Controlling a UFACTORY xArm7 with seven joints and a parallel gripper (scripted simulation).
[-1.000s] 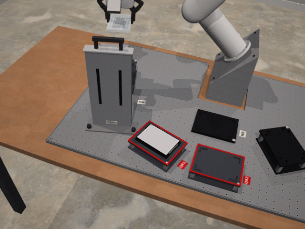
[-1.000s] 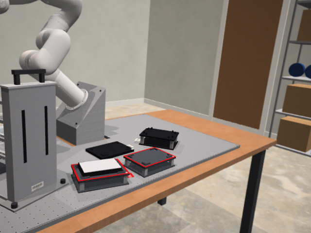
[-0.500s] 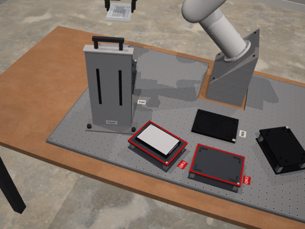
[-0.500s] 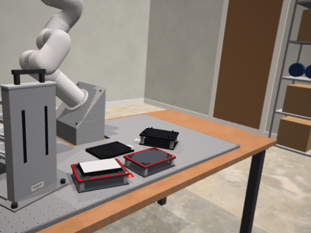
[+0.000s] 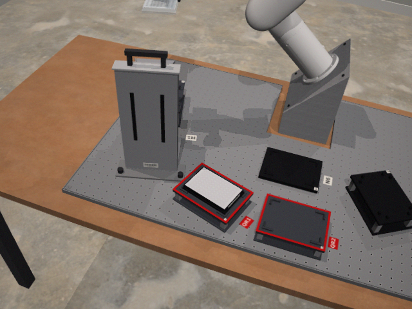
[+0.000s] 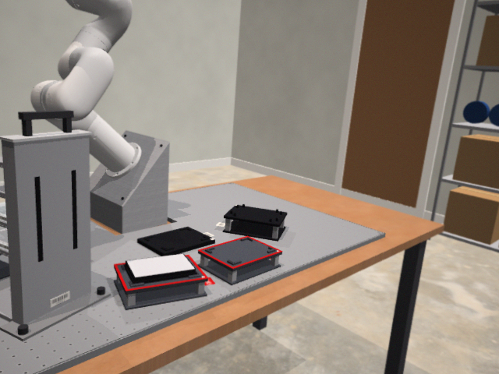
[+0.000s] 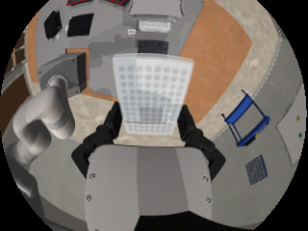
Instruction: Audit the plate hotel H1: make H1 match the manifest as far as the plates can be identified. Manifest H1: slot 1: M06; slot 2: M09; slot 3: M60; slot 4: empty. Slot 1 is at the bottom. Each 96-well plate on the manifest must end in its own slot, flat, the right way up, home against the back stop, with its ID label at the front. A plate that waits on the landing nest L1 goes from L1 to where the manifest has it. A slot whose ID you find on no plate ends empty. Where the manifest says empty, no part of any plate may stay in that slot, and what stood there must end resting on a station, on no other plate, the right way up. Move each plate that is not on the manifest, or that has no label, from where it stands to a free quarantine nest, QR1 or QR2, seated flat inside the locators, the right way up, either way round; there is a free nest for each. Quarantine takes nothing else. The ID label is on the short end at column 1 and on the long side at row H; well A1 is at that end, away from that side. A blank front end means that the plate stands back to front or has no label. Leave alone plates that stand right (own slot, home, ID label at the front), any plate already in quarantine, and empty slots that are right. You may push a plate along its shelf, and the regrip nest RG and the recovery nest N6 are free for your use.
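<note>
My gripper (image 7: 150,110) is shut on a clear 96-well plate (image 7: 150,91), gripping its long sides, and holds it flat, high above the table. Only the plate's edge shows at the top of the top view (image 5: 159,4); the fingers are out of that view. No label on it can be read. The plate hotel H1 (image 5: 146,112) is a grey tower with a black handle, seen from its back; it also shows in the exterior view (image 6: 46,225) and far below me in the wrist view (image 7: 157,0). Its slots are hidden in the top and exterior views.
Quarantine nest QR1 (image 5: 212,191) holds a white-topped plate (image 6: 159,266). Quarantine nest QR2 (image 5: 292,221) is empty. The flat black nest N6 (image 5: 291,167) and a raised black nest (image 5: 382,199) stand to the right. The arm's grey base block (image 5: 312,103) is behind them.
</note>
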